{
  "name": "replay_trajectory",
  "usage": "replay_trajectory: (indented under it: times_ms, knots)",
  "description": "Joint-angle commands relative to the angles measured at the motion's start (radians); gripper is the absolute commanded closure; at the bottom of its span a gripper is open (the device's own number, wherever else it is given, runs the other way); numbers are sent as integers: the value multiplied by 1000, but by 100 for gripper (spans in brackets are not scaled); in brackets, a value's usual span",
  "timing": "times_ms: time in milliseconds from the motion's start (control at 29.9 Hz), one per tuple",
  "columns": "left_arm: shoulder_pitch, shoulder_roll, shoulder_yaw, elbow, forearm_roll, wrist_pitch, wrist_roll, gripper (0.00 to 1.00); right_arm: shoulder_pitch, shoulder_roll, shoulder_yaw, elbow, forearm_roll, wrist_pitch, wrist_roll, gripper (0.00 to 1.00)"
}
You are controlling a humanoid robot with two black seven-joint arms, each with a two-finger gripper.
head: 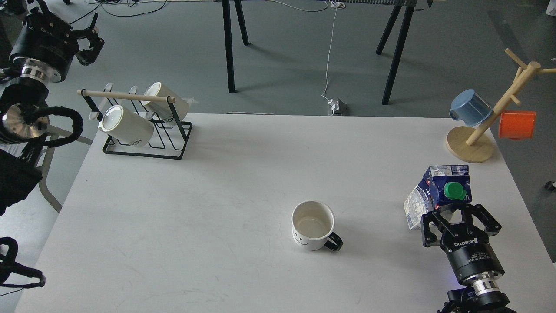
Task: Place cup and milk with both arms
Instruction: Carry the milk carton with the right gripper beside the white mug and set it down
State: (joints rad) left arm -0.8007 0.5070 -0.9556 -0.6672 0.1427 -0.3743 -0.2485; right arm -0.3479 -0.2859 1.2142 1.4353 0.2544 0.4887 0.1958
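The cup (312, 226), a white mug with a black handle and a smiley face, stands upright and empty on the white table (217, 187), right of centre near the front. The milk (439, 190), a blue and white carton with a green cap, is tilted at the right side of the table. My right gripper (454, 213) is shut on its lower part from the near side. My left gripper (92, 40) is open and empty at the far upper left, off the table and beyond the mug rack.
A black wire rack (143, 148) with two plain white mugs (126, 126) stands at the table's back left corner. A wooden mug tree (471, 145) with a blue cup (470, 106) and an orange cup (517, 124) stands at the back right.
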Motion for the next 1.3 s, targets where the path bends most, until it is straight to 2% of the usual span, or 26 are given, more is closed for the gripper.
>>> replay_trajectory:
  times_ms: [0,100,267,367,835,902,1002,1069,1269]
  knots:
    - [1,8,0,0,0,0,0,0,-8,33,-53,42,-49,0,-1,53]
    - [1,13,0,0,0,0,0,0,24,103,-103,31,-93,0,-1,52]
    - [5,15,2,0,0,5,2,0,93,210,-169,-97,-181,0,-1,51]
    - [6,16,2,1,0,14,0,0,112,255,-200,-108,-204,0,-1,51]
    - [12,22,2,1,0,18,0,0,119,260,-203,-115,-204,0,-1,49]
    - [12,22,2,0,0,18,0,0,118,260,-197,-116,-204,0,-1,46]
    - [12,21,2,1,0,18,0,0,118,258,-186,-121,-204,0,1,27]
    - [14,22,2,1,0,18,0,0,116,258,-180,-124,-202,0,1,19]
    - [14,22,2,1,0,17,-2,0,115,254,-174,-124,-204,0,-1,5]
